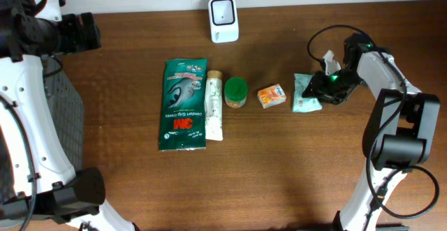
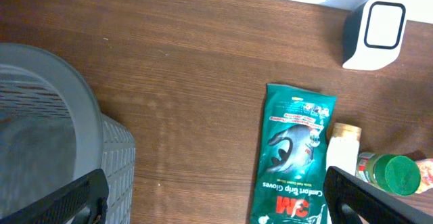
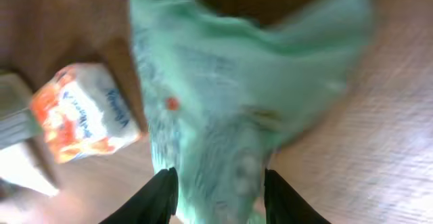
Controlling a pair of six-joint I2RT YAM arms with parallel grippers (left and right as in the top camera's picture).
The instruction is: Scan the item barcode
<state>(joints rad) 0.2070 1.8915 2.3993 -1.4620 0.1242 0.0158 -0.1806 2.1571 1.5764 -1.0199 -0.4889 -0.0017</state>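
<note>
The item at my right gripper (image 1: 327, 86) is a pale green soft packet (image 1: 304, 95) lying at the right of the table. In the right wrist view the packet (image 3: 230, 95) is blurred and fills the gap between my two black fingers (image 3: 161, 195), which do not yet grip it; my right gripper (image 3: 218, 197) is part open. A white barcode scanner (image 1: 223, 11) stands at the back middle; its dark window shows in the left wrist view (image 2: 380, 29). My left gripper (image 2: 216, 200) hangs wide open and empty at the far left (image 1: 82, 31).
A green 3M gloves pack (image 1: 185, 104), a white tube (image 1: 214, 107), a green-lidded jar (image 1: 236, 92) and a small orange box (image 1: 272, 95) lie in a row mid-table. A grey basket (image 2: 64, 122) stands at the left edge.
</note>
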